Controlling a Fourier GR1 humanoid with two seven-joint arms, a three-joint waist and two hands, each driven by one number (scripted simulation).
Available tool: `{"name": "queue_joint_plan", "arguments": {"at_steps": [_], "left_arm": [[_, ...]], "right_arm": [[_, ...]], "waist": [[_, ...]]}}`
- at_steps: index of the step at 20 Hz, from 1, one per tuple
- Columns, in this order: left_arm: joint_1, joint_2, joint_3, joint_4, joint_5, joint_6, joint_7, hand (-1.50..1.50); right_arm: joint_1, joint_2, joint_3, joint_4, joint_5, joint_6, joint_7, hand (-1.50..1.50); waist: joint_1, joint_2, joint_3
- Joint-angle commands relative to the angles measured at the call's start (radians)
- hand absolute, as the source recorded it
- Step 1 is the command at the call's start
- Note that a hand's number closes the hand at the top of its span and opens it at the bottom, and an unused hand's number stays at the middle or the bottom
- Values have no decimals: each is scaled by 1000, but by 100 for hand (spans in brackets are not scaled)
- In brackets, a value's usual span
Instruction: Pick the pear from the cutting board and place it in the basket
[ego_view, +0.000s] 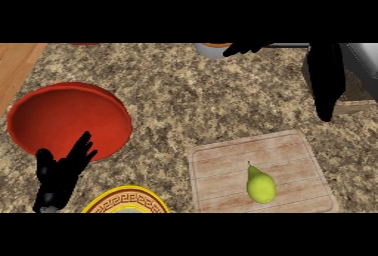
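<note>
**Q:** What lies on the speckled stone counter (207, 95), largest first?

**A:** A round red basket (111, 102) at left, then a pale wooden cutting board (221, 170) at lower right.

**Q:** And the hands?

**A:** The right hand (325, 85) is at the upper right, fingers extended, grasping nothing. The left hand (63, 172) rests unclenched, fingers up, at the basket's near edge.

**Q:** Smaller items?

**A:** A plate (125, 192) with a yellow key-pattern rim is at the bottom edge. The green pear (260, 185) lies on the cutting board, well apart from the basket.
</note>
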Motion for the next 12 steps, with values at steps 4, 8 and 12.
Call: {"name": "queue_joint_plan", "arguments": {"at_steps": [4,8,12], "left_arm": [[24,-26,-16,53,-23,5,51,0],[17,-61,-28,68,-32,11,59,0],[76,-6,-1,-10,-23,-20,77,0]], "right_arm": [[74,37,-20,4,67,33,-29,-150],[140,84,-14,-53,98,-16,-27,-150],[291,61,-25,-182,154,-41,-70,-150]], "waist": [[-4,9,-11],[-11,9,-11],[-13,5,-10]]}}
